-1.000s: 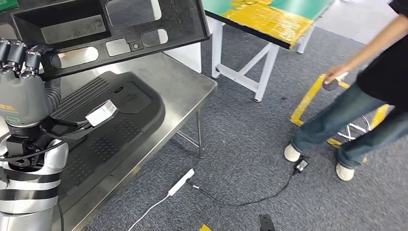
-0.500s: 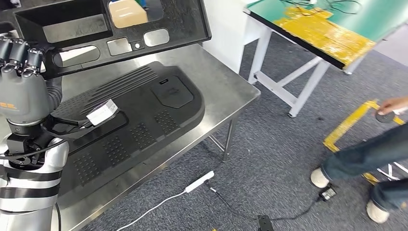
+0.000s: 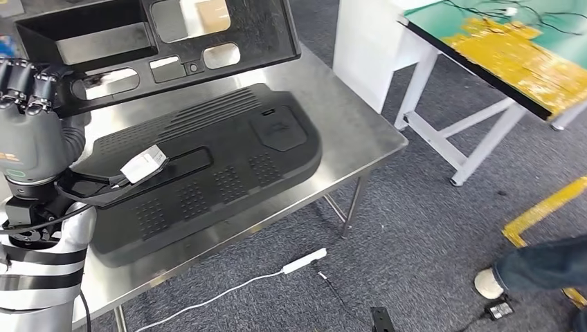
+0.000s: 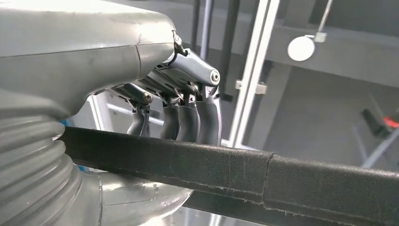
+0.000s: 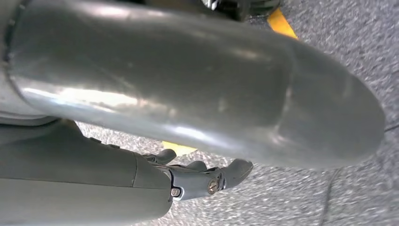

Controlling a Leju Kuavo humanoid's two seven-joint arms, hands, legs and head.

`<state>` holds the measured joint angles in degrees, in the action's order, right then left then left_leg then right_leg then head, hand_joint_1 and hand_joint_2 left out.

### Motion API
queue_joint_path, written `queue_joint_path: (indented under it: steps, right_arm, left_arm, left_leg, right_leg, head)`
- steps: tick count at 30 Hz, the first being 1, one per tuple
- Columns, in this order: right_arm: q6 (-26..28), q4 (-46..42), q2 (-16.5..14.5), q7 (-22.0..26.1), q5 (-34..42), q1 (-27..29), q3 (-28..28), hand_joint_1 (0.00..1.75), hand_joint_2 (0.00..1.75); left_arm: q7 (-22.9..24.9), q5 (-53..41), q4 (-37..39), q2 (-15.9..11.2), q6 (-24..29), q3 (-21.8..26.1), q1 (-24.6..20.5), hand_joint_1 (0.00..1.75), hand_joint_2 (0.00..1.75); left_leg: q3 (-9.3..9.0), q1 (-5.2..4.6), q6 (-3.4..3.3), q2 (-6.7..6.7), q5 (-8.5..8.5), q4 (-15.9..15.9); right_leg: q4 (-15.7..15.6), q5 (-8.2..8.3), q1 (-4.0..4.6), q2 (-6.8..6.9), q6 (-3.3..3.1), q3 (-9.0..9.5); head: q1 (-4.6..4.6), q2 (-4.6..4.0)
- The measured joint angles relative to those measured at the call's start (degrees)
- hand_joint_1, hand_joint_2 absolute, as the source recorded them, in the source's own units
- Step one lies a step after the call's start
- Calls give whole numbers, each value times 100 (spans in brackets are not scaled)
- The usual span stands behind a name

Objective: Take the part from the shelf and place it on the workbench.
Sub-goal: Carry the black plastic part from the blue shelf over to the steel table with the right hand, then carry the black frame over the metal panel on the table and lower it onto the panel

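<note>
A steel desk (image 3: 346, 131) stands on grey carpet, and everything here is placed relative to it. Above the desk's far left corner, the left robot hand (image 3: 31, 83) grips the edge of a large black plastic frame part (image 3: 263, 34), a flat panel with several rectangular cut-outs, held up over the far side of the desk. From the camera at that wrist, the dark fingers (image 4: 207, 122) curl over the top of the part's black rim (image 4: 282, 174) while the thumb side sits beneath it, so the rim is clamped between them. Lying flat on the desk, under and in front of the held frame, is a second black moulded panel (image 3: 228, 173) with ribbed and perforated patches. A small white tag (image 3: 144, 164) on the robot's cabling hangs over that panel's left end. The right robot hand (image 5: 207, 179) hangs beside the robot above the carpet, away from the desk, with its fingers loosely curled and nothing in them. Right of the desk stands a green-topped table (image 3: 526, 48) with yellow patches, and on the floor in front of the desk lies a white power strip (image 3: 304, 261). A person's shoe (image 3: 488, 283) shows on the carpet far to the right.
</note>
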<state>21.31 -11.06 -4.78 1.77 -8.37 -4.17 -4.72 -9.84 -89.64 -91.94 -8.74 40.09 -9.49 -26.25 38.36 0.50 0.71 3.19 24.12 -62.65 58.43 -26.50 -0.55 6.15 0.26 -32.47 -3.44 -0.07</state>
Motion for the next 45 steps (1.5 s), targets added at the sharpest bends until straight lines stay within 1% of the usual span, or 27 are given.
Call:
queue_joint_path:
  steps: [1, 2, 4, 5, 6, 8, 9, 10, 11, 12, 13, 14, 15, 16, 18, 19, 21, 23, 25, 26, 27, 28, 30, 32, 36, 42, 45]
  right_arm:
    - [-4, 0, 1, 0, 0, -2, 0, 0, 0]
    - [-6, 0, 3, 0, 0, -4, 0, 0, 0]
    - [-6, -2, 7, 0, 0, -14, 0, 0, 0]
    - [-6, -4, 9, 0, -1, -23, 0, 0, 0]
    - [-6, -5, 9, 0, -1, -31, 0, 0, 0]
    - [-6, -7, 10, -3, -2, -29, 0, 0, 0]
    - [-6, -5, 10, -7, -2, -16, 0, 0, 0]
    - [-6, -4, 10, -11, -1, 1, 0, 0, 0]
    - [-6, -2, 12, -15, 3, 15, -1, 0, 0]
    - [-6, -1, 16, -18, 8, 23, -1, 0, 0]
    - [-8, 0, 21, -19, 13, 23, -3, 0, 0]
    - [-15, 0, 27, -19, 20, 16, -5, 0, 0]
    - [-30, 0, 30, -17, 28, 8, -7, 0, 0]
    - [-56, 0, 30, -14, 42, -2, -10, 0, 0]
    - [-123, 0, 26, -7, 78, -15, -20, 0, 0]
    - [-166, 0, 22, -4, 93, -20, -27, 0, 0]
    - [-252, 0, 16, -4, 104, -23, -45, 0, 0]
    - [-323, 0, 10, -5, 99, -15, -60, 0, 0]
    - [-372, 0, 6, -13, 81, 3, -67, 0, 0]
    - [-389, 0, 4, -18, 69, 9, -69, 0, 0]
    - [-403, 0, 1, -22, 58, 10, -70, 0, 0]
    - [-413, 0, -3, -27, 43, 8, -72, 0, 0]
    - [-435, -1, -16, -37, -4, -2, -78, 0, 0]
    - [-460, -1, -26, -50, -57, -14, -93, 0, 0]
    - [-484, -5, -36, -90, -128, -18, -108, 0, 0]
    - [-508, -9, -62, -114, -237, -86, -109, 0, 0]
    - [-515, -9, -73, -135, -257, -105, -109, 0, 0]
  left_arm:
    - [0, 0, -1, 1, 1, -2, -3, 175, 175]
    - [0, 0, -1, 1, 1, -2, -3, 175, 175]
    - [0, 0, -3, -2, 2, 1, 0, 175, 175]
    - [1, 0, -6, -1, 2, 2, 0, 175, 175]
    - [4, 0, -8, 0, 2, 2, -4, 175, 175]
    - [13, 0, -10, 9, 2, 0, -7, 175, 175]
    - [16, 0, -8, 14, 2, -2, 0, 175, 175]
    - [19, 0, -5, 19, 2, -5, 11, 175, 175]
    - [20, 0, -4, 23, 2, -10, 23, 175, 175]
    - [20, 0, -2, 25, 1, -14, 32, 175, 175]
    - [20, 0, -2, 27, 1, -17, 36, 175, 175]
    - [20, 0, -2, 30, 0, -21, 38, 175, 175]
    - [20, 0, -1, 33, -1, -24, 37, 175, 175]
    - [20, 0, -1, 37, -1, -27, 36, 175, 175]
    - [13, -1, 1, 41, -2, -39, 39, 175, 175]
    - [8, 1, 1, 43, -3, -47, 42, 175, 175]
    - [-4, 11, 2, 49, -3, -69, 43, 175, 175]
    - [-36, 39, 18, 66, -3, -98, 31, 175, 175]
    - [-156, 126, 67, 110, -3, -123, 24, 175, 175]
    - [-257, 192, 103, 148, -3, -128, 25, 175, 175]
    - [-371, 262, 144, 195, -3, -127, 23, 175, 175]
    - [-478, 330, 195, 251, -3, -125, 15, 175, 175]
    - [-602, 432, 335, 371, -3, -128, -33, 175, 175]
    - [-632, 476, 539, 493, -3, -139, -101, 175, 175]
    - [-647, 519, 1142, 716, -5, -141, -313, 175, 175]
    - [-484, 391, 2249, 1021, -5, -198, -684, 175, 175]
    - [-263, 267, 2712, 1156, -5, -289, -871, 175, 175]
  left_leg:
    - [-124, -23, -30, 79, -40, 224]
    - [-160, -47, -62, 99, -28, 310]
    - [-140, -51, -135, -73, -44, 331]
    - [-138, -38, -170, -151, -59, 349]
    - [-139, -18, -208, -225, -80, 366]
    - [-131, 13, -264, -366, -108, 384]
    - [-120, 17, -281, -446, -115, 383]
    - [-113, 17, -288, -532, -118, 382]
    - [-109, 18, -288, -618, -120, 381]
    - [-110, 19, -287, -696, -122, 379]
    - [-115, 21, -284, -761, -124, 377]
    - [-119, 22, -276, -816, -126, 376]
    - [-116, 10, -258, -864, -125, 365]
    - [-107, -1, -234, -897, -128, 360]
    - [-88, -16, -174, -934, -141, 364]
    - [-80, -9, -144, -929, -147, 372]
    - [-25, -6, -84, -746, -52, 246]
    - [203, -5, -33, -487, 264, -288]
    - [540, 15, 0, -403, 592, -1026]
    - [632, 24, 7, -394, 635, -1225]
    - [613, 32, 9, -384, 570, -1203]
    - [477, 37, 5, -365, 416, -955]
    - [44, 34, -15, -293, 110, -171]
    - [-186, 19, -51, -260, 14, 271]
    - [-179, 2, -84, -318, -4, 322]
    - [-163, -27, -132, -341, -18, 320]
    - [-151, -36, -152, -341, -27, 317]
  right_leg:
    - [1, -17, 27, 62, 25, 16]
    - [-5, -31, 52, 125, 49, 30]
    - [-17, -51, 65, 237, 98, 44]
    - [20, -86, 55, 161, 125, 28]
    - [150, -165, 46, 1, 139, -33]
    - [768, -456, 28, -418, 118, -328]
    - [1177, -613, 27, -526, 100, -532]
    - [1508, -711, 26, -570, 101, -708]
    - [1656, -721, 24, -586, 123, -803]
    - [1584, -638, 18, -594, 163, -797]
    - [1281, -476, 7, -605, 212, -679]
    - [853, -288, -11, -636, 257, -499]
    - [463, -126, -22, -672, 271, -333]
    - [185, -13, -30, -699, 263, -211]
    - [32, 62, -16, -716, 194, -147]
    - [24, 81, -25, -700, 155, -144]
    - [2, 112, -46, -673, 78, -133]
    - [-11, 116, -56, -643, 21, -118]
    - [-10, 110, -45, -600, -6, -114]
    - [-9, 109, -42, -574, -12, -113]
    - [-8, 107, -42, -550, -13, -110]
    - [-7, 103, -42, -531, -10, -102]
    - [-3, 88, -23, -502, 12, -86]
    - [8, 70, 20, -481, 38, -96]
    - [-25, 80, 39, -453, 11, -105]
    - [-90, 127, 19, -439, 90, -79]
    - [-93, 142, 11, -438, 119, -89]
  head:
    - [5, 0]
    - [13, 0]
    - [20, 1]
    - [25, 1]
    - [30, 1]
    - [55, 1]
    - [63, 1]
    - [71, 1]
    - [74, 1]
    - [77, 0]
    - [79, 0]
    - [84, 0]
    - [87, 0]
    - [85, 1]
    - [84, 1]
    - [84, 2]
    - [67, 1]
    - [36, 0]
    - [25, 0]
    - [23, 0]
    - [22, 0]
    - [23, 0]
    - [22, 0]
    - [31, 1]
    - [40, 1]
    - [39, 0]
    - [38, 0]
